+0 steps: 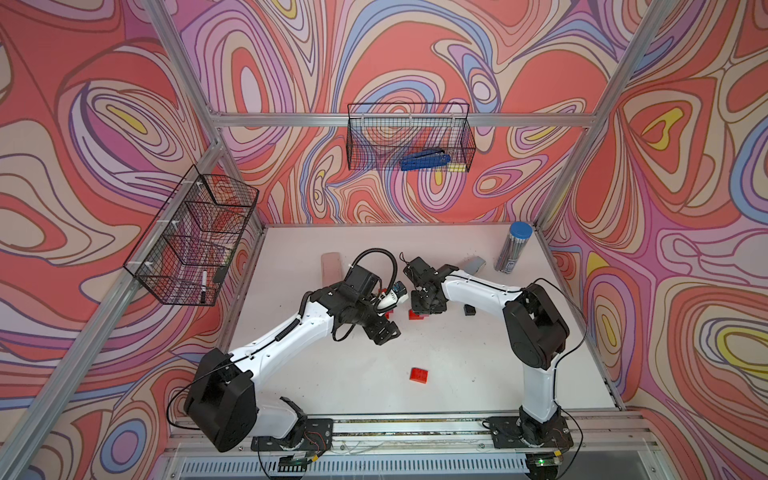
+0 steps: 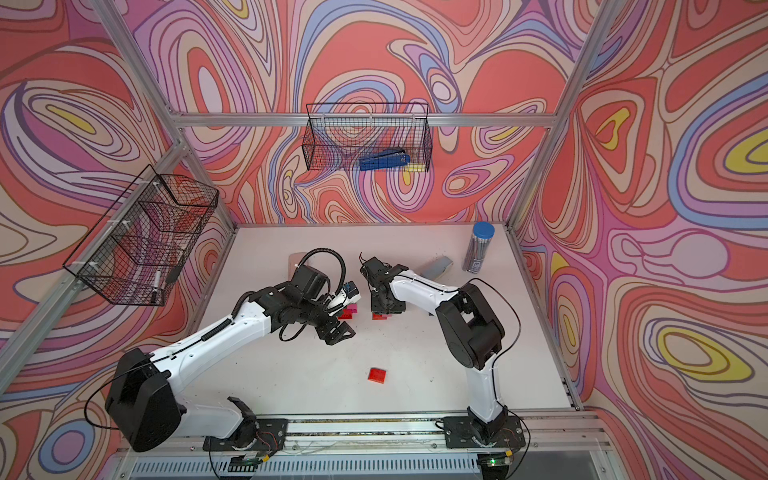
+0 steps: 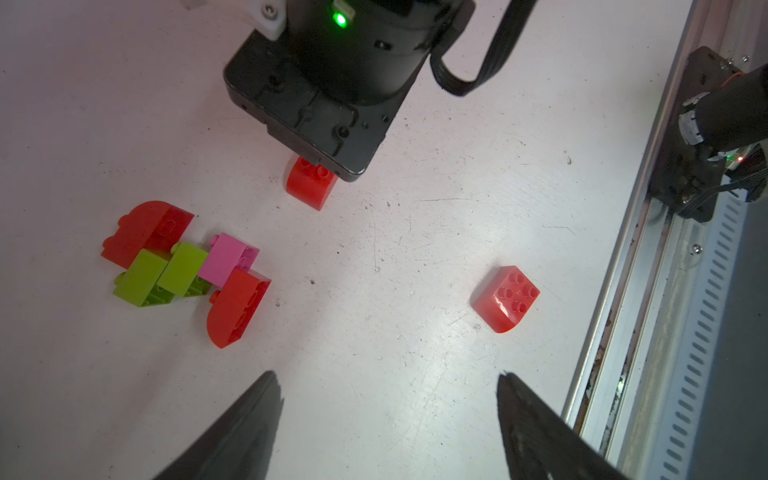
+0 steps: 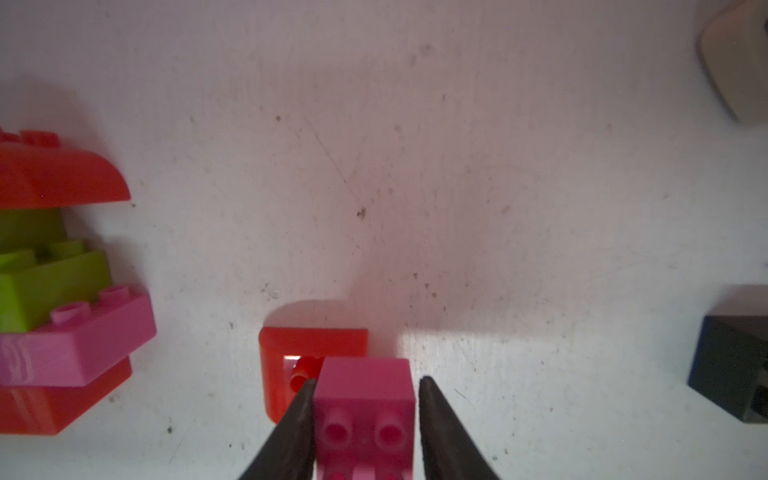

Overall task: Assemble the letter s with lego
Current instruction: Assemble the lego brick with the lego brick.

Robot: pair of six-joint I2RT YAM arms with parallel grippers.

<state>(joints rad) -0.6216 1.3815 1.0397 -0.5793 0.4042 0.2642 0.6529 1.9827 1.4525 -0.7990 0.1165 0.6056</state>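
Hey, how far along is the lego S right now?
Done: a cluster of five bricks, two red, two green, one pink, lies together. In hand: a second pink brick sits between the right gripper's fingers over a red brick; whether it is gripped I cannot tell. Remaining: that pair, a loose red brick and a black brick stand apart.

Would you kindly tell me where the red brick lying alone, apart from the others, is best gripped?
The lone red brick sits studs-up, so come from above and pinch its two flat opposite walls; a grip on the rounded side would likely slip.
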